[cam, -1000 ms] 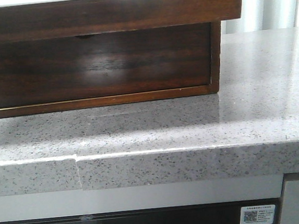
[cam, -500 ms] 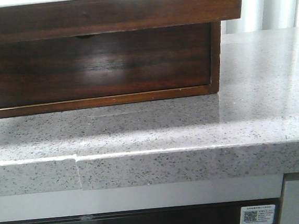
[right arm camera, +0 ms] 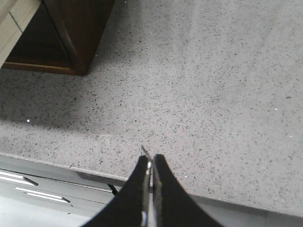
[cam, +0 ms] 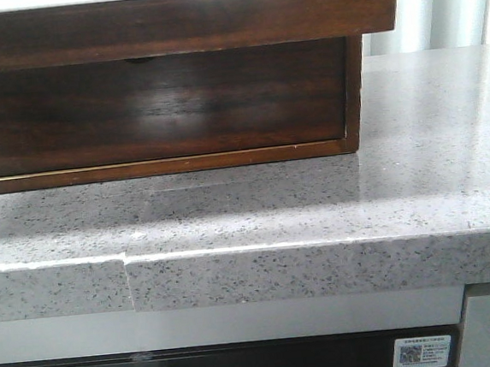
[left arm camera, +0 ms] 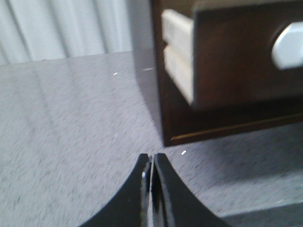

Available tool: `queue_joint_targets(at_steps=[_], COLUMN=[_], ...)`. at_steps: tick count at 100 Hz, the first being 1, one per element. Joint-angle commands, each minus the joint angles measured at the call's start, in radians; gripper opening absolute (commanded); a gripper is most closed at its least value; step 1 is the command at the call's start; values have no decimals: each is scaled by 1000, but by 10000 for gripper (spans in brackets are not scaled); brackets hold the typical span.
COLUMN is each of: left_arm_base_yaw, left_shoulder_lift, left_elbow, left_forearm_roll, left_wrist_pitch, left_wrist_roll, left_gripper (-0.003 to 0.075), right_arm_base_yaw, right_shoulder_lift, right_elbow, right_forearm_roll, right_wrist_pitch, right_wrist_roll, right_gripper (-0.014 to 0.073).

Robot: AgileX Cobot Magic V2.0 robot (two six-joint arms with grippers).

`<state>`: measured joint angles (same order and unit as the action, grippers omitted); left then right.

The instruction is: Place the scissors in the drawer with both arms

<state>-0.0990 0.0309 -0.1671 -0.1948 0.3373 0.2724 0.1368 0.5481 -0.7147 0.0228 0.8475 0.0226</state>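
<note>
The drawer (cam: pixel 171 22), glossy dark brown with a pale rim along its top, stands pulled out of the wooden box (cam: pixel 354 97), toward the front view camera. It also shows in the left wrist view (left arm camera: pixel 232 56), with pale side boards. No scissors show in any view, and the drawer's inside is hidden. My left gripper (left arm camera: pixel 152 157) is shut, low over the counter beside the box's corner. My right gripper (right arm camera: pixel 150 158) is shut above the counter's front edge. A thin grey sliver pokes out at its tips, and I cannot tell what it is.
Below the pulled-out drawer is a second dark drawer (cam: pixel 152 106) with a half-round notch, closed. The box stands on a grey speckled counter (cam: pixel 417 186) with a seam in its front edge. Metal-handled cabinet fronts (right arm camera: pixel 28 189) lie below the edge. Pale curtains (left arm camera: pixel 57 28) hang behind.
</note>
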Motion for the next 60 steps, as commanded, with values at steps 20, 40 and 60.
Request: queue_joint_targets(at_steps=[20, 40, 60], left_arm_base_yaw=[27, 14, 16], left_shoulder_lift=[-68, -66, -66], left_elbow=[191, 198, 198], left_forearm_roll=[-79, -97, -62], left_wrist_pitch=[-273, -278, -303], left_wrist_roll=[-4, -4, -24], left_gripper=[-20, -20, -20], right_arm_base_yaw=[-5, -5, -5], right_shoulder_lift=[6, 6, 6], right_elbow=[-24, -24, -24], right_forearm_roll=[0, 0, 0], right_wrist_pitch=[-54, -54, -54], right_wrist_roll=[1, 1, 1], right_gripper=[-69, -69, -69])
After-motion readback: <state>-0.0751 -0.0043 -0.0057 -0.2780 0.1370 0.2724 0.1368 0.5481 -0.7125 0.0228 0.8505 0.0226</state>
